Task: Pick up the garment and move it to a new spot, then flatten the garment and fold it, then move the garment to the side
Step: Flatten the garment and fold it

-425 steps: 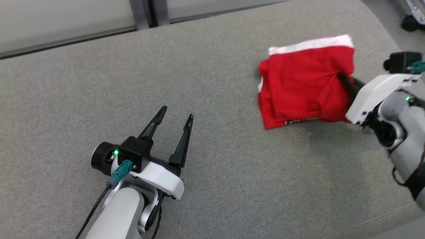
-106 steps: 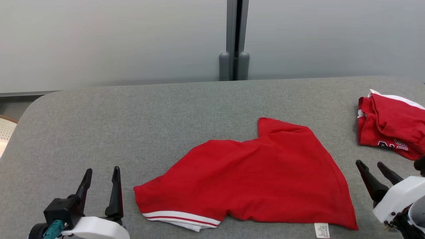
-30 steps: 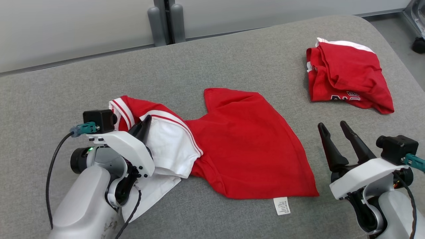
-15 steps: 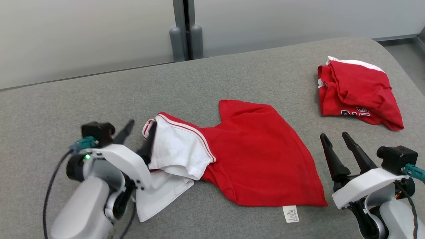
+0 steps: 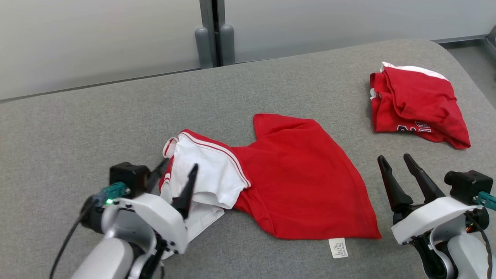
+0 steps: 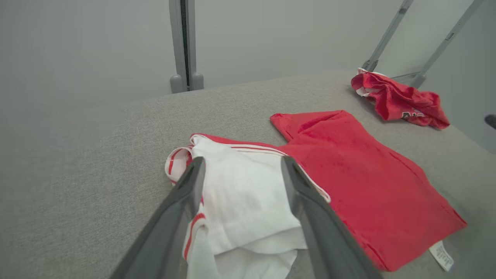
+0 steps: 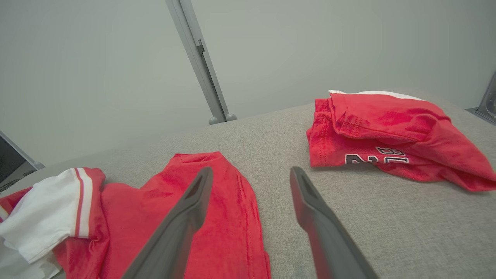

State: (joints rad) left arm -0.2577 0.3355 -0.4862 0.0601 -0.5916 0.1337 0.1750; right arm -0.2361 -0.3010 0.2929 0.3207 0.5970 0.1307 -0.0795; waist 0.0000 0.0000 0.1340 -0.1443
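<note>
Garment (image 5: 302, 174) is seen from the head camera, rumpled at the middle of the grey table (image 5: 97, 128). Its white sleeve is bunched at the left gripper (image 5: 179, 166), which is spread and empty. The right gripper (image 5: 393, 157) is parted too, beside the hem, and a folded shirt (image 5: 416, 104) is seen well apart.

From the left wrist, white cloth is framed between the fingers (image 6: 182, 201), ungrasped.

From the right wrist, nothing is held.

Flattening is judged to be the step in hand. A single sleeve layer should be pinched at its edge and drawn outward while the far corner is pinned.
</note>
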